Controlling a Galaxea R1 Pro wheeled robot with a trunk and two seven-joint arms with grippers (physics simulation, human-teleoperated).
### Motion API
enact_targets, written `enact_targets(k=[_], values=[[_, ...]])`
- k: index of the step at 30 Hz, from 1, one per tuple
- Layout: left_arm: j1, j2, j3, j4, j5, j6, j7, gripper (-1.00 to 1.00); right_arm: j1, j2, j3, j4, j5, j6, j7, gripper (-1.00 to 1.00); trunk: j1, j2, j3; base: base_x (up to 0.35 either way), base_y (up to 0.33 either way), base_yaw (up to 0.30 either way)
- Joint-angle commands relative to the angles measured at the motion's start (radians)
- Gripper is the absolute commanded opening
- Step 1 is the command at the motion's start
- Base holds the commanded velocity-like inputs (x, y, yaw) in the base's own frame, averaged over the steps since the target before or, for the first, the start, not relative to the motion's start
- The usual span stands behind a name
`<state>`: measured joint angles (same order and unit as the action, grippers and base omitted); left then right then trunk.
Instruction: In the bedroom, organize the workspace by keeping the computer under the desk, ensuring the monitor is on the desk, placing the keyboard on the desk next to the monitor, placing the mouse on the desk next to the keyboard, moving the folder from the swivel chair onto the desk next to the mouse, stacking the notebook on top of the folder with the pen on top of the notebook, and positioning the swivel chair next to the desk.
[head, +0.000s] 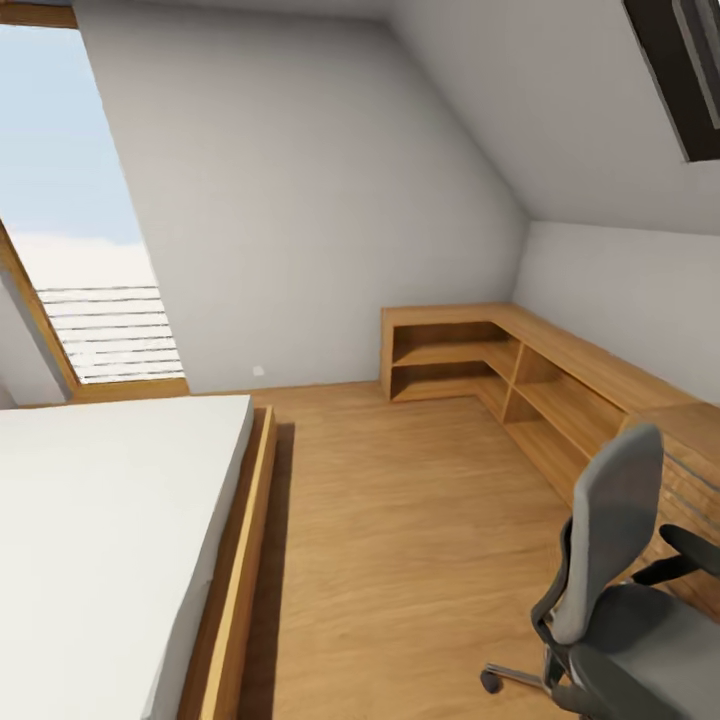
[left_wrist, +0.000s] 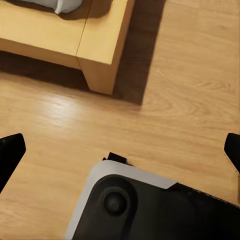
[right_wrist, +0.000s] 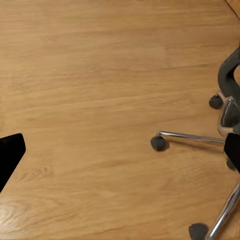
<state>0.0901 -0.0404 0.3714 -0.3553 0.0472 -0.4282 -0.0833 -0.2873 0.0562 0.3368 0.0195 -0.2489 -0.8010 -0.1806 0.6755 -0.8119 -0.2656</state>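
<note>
I'm seeing swivel chair (head: 620, 590) at 5 o'clock, bed (head: 100, 540) at 8; both claws (left_wrist: 120, 150) (right_wrist: 120, 150) hanging wide over floor (head: 400, 520).

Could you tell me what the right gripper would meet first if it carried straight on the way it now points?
Most likely the bare light-wood plank floor: the open right gripper looks straight down at it. The grey swivel chair's chrome castor leg lies off to one side, probably just clear of that line.
</note>
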Motion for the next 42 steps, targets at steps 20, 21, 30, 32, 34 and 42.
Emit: enact_targets(k=[20,21,30,32,34,42], values=[[0.0,-0.001,-0.021,-0.002,0.005,0.0,-0.009,1.0,-0.001,-0.023,0.007,0.003,-0.006,-0.003,0.0,1.0,0.001,-0.001,-0.003,0.271,-0.11,0.033],[0.0,-0.001,-0.021,-0.002,0.005,0.0,-0.009,1.0,-0.001,-0.023,0.007,0.003,-0.006,-0.002,0.0,1.0,0.001,-0.001,-0.003,0.279,-0.079,0.0],[0.0,0.0,-0.022,-0.002,0.006,0.002,-0.008,1.0,-0.001,-0.022,0.008,0.004,-0.005,-0.001,0.003,1.0,0.001,-0.001,-0.003,0.146,-0.024,0.0],[0.0,0.0,-0.022,-0.002,0.006,0.002,-0.008,1.0,-0.001,-0.022,0.008,0.004,-0.005,-0.002,0.003,1.0,0.001,-0.001,-0.003,0.021,-0.002,0.0],[0.0,0.0,-0.022,-0.002,0.006,0.002,-0.008,1.0,-0.001,-0.022,0.008,0.004,-0.004,-0.002,0.003,1.0,0.001,-0.001,-0.003,0.012,-0.001,0.0],[0.0,0.001,-0.022,-0.002,0.007,0.002,-0.007,1.0,-0.001,-0.015,0.011,0.002,-0.005,-0.003,0.004,1.0,0.001,-0.001,-0.003,0.003,0.0,0.0]])
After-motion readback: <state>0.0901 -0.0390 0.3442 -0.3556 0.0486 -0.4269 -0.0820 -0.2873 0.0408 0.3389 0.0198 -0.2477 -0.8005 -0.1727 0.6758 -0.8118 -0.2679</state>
